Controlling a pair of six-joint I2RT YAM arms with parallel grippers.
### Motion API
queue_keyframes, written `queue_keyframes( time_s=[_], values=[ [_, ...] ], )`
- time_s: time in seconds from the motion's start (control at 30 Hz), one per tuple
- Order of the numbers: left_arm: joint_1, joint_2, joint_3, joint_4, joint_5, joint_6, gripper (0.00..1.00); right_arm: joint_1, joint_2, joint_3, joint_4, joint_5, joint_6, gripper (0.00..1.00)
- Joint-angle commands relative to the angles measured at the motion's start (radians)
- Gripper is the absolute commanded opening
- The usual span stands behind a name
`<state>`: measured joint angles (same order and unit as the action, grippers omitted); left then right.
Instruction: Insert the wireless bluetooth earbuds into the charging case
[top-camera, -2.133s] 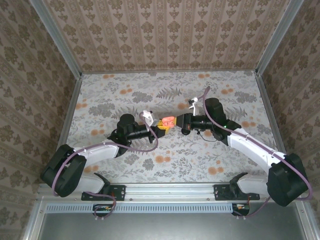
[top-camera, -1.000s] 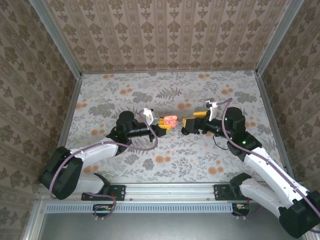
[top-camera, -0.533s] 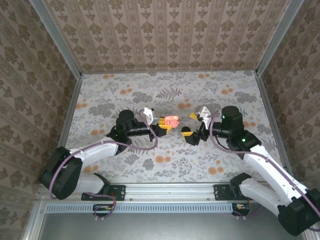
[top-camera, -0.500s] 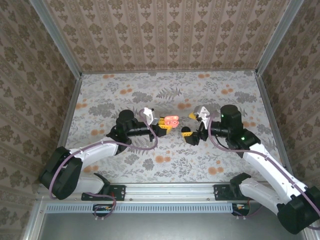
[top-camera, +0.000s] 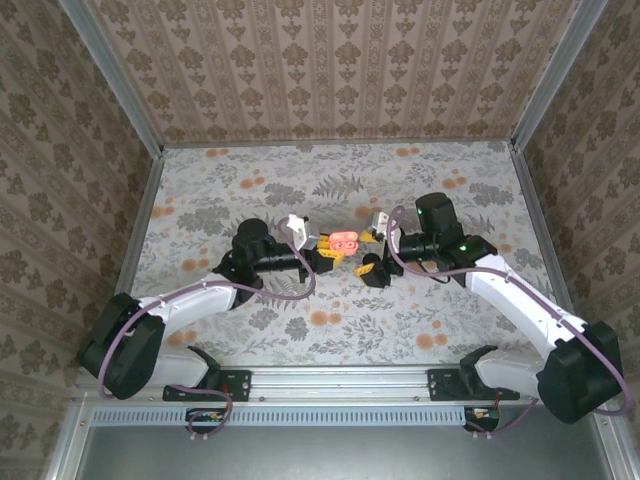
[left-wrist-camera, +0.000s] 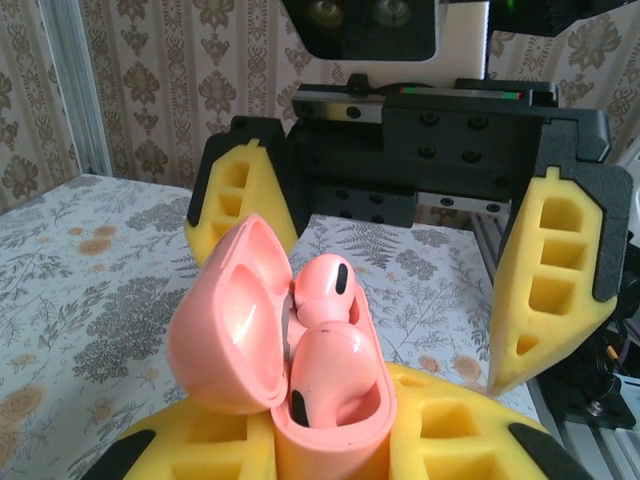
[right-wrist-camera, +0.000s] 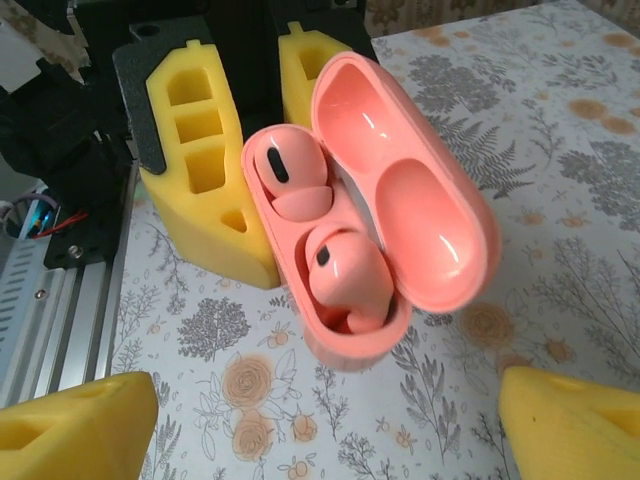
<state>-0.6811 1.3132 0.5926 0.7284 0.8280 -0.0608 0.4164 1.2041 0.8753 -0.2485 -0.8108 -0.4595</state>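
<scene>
My left gripper (top-camera: 328, 250) is shut on the salmon-pink charging case (top-camera: 345, 241), holding it upright by its lower body between yellow pads (left-wrist-camera: 190, 440). The case (left-wrist-camera: 330, 405) has its lid (left-wrist-camera: 225, 330) swung open. Two earbuds, pink with small black marks rather than black, sit in it: one at the back (left-wrist-camera: 322, 290), one in front (left-wrist-camera: 335, 370). My right gripper (top-camera: 368, 252) faces the case from the right, open and empty. In the right wrist view the case (right-wrist-camera: 350, 335), its lid (right-wrist-camera: 420, 190) and both earbuds (right-wrist-camera: 285, 170) (right-wrist-camera: 350, 275) lie ahead of the spread right gripper (right-wrist-camera: 320, 430).
The flowered tabletop (top-camera: 300, 330) runs out to patterned walls on three sides, with a metal rail (top-camera: 330, 375) at the near edge. Both arms meet at mid-table; bare table lies behind them and to either side.
My right gripper drew back from the case to the right, turned, and has now come close to it again with its jaws apart. The left gripper and case stayed put.
</scene>
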Motion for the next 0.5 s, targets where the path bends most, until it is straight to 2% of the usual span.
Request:
queue_keyframes(
  time_s=[0.0,0.2,0.47],
  values=[
    [-0.005,-0.015,0.035,-0.007,0.028,-0.011,0.15,0.007,0.035,0.041,0.042,-0.087,-0.016,0.87],
    [-0.005,-0.022,0.033,-0.013,0.027,-0.007,0.15,0.007,0.077,0.072,0.079,-0.151,-0.008,0.82],
    [-0.006,-0.028,0.026,-0.02,0.018,-0.003,0.15,0.007,0.077,0.094,0.078,-0.217,-0.018,0.65]
  ],
)
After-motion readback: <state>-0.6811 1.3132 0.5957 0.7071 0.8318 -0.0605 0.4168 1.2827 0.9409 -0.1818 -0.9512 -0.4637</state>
